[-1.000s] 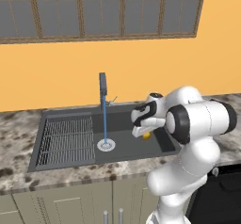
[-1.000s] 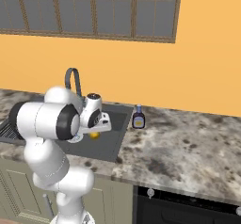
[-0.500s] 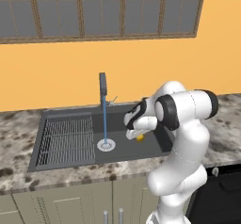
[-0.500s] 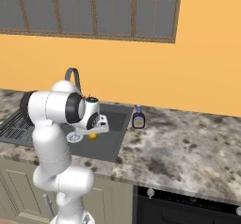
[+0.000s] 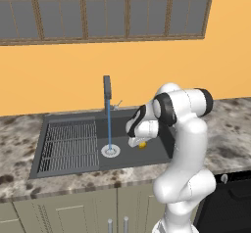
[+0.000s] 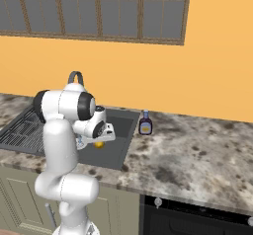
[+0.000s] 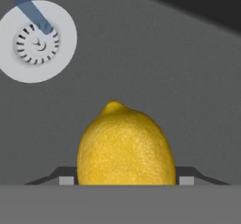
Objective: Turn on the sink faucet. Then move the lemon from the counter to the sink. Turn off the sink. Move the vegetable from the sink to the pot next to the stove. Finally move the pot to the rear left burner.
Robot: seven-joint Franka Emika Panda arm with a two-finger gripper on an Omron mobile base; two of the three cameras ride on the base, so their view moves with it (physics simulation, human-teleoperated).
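The yellow lemon (image 7: 124,145) sits between my two dark fingertips (image 7: 66,180), and my gripper (image 7: 123,180) is open around it. In the left base view the gripper (image 5: 139,140) hangs low inside the dark sink (image 5: 154,154), with the lemon (image 5: 142,145) just right of the round silver drain (image 5: 111,151). A blue stream of water (image 5: 109,127) runs from the sink faucet (image 5: 107,87) onto the drain (image 7: 37,42). The right base view has the lemon (image 6: 99,143) under my hand, over the sink (image 6: 122,139). The pot is out of view.
A ribbed rack (image 5: 68,144) covers the sink's left half. A small dark bottle (image 6: 145,123) stands on the speckled counter (image 6: 197,155) just right of the sink. The black stove front (image 6: 197,219) lies low at the right.
The arm has swung left and down over the sink, bringing the open gripper around the lemon. The water keeps running.
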